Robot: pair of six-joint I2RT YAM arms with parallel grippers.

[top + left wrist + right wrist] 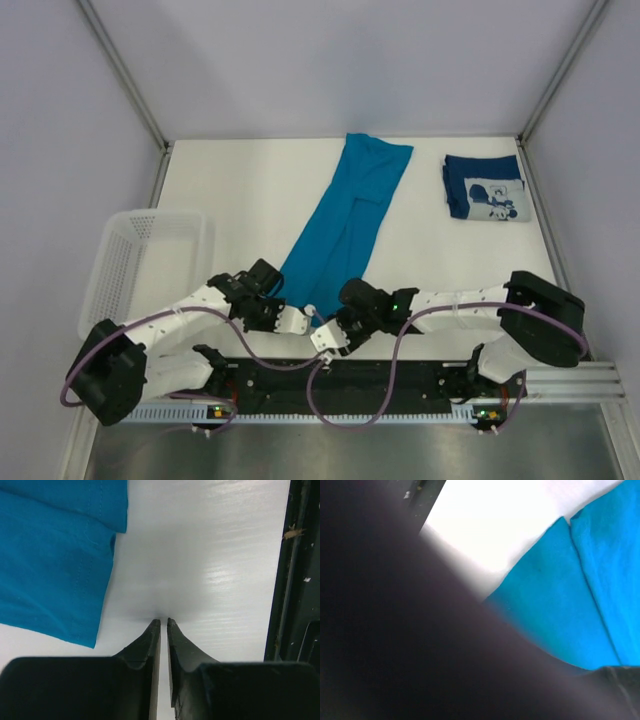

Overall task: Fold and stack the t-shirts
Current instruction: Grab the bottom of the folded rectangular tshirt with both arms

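The teal-blue t-shirt (345, 225) lies folded into a long strip running from the table's back centre toward the near edge. Its near end shows in the left wrist view (50, 565) and in the right wrist view (570, 595). The navy t-shirt (485, 187) with its pale print lies folded at the back right. My left gripper (300, 320) sits just in front of the teal shirt's near corner, its fingertips (156, 625) almost together over bare table with nothing between them. My right gripper (330, 338) is beside it at the shirt's near end. A dark blur fills most of its wrist view and hides its fingers.
A white mesh basket (140, 262) stands at the left side of the table. The black base rail (340, 385) runs along the near edge and shows in the left wrist view (295, 580). Grey walls enclose the table on three sides.
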